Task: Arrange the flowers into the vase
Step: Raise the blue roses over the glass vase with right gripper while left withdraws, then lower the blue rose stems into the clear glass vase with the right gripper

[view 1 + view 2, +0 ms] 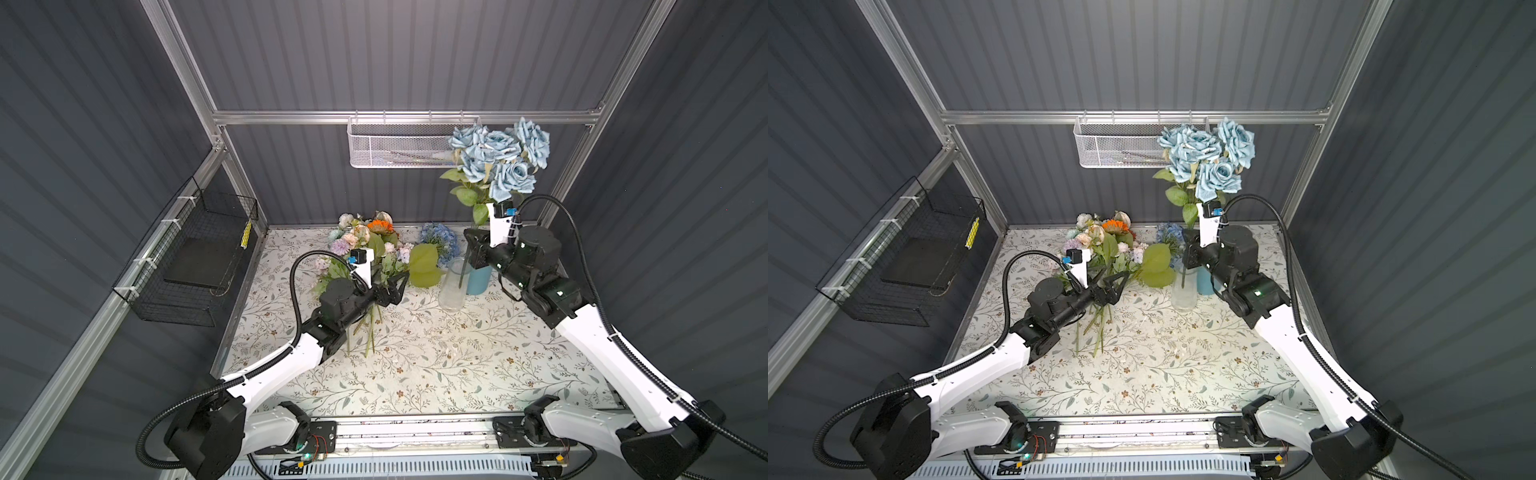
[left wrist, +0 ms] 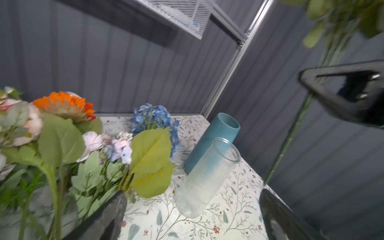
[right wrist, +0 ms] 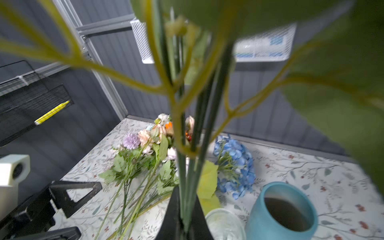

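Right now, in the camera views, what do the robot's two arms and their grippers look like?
Both the left arm and the right arm have white shells with black joints. A black ribbed cable loops along each. Each wrist carries a white camera mount with a small blue part. The left gripper and right gripper are black, with open-framed triangular jaws.

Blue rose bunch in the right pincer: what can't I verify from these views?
Rose stems: lower end lost at the left pincer finger in the left wrist view; inside the clear vase or not, cannot tell.
Right pincer grip: blurred, cut by the right wrist view's edge.
White mesh basket contents: too small in both top views.
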Robot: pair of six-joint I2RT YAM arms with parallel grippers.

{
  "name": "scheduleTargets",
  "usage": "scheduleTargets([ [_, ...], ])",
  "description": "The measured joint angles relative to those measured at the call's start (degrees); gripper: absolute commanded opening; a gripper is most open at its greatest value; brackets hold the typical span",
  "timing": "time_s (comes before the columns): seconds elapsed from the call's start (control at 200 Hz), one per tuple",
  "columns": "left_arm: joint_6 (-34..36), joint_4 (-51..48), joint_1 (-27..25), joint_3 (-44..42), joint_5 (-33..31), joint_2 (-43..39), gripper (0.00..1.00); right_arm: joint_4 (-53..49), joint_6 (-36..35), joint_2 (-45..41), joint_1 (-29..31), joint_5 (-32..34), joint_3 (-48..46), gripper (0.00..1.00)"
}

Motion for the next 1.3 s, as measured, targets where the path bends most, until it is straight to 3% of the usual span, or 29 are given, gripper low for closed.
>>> scheduleTargets([
  [0.15,-2.2,-2.5,0.6,-0.9,-3.9,0.3,0.99,1.2,-4.4,1.9,-0.1,2.8,4.8,0.00],
  [0.395,-3.6,-5.2,0.6,-1.0,-6.1,0.3,0.99,5.5,-8.4,6.3,-0.1,5.2,4.9,0.00],
  [0.895,-3.7,-6.6,1.6,-1.3,-7.5,0.3,0.99,12.0,-7.6,12.3,-0.1,4.0,-6.1,0.00],
  [1.301,-6.1,-10.9,14.2,-1.3,-6.8,-3.2,0.99,13.3,-4.0,12.7,-0.2,4.2,-16.2,0.00],
])
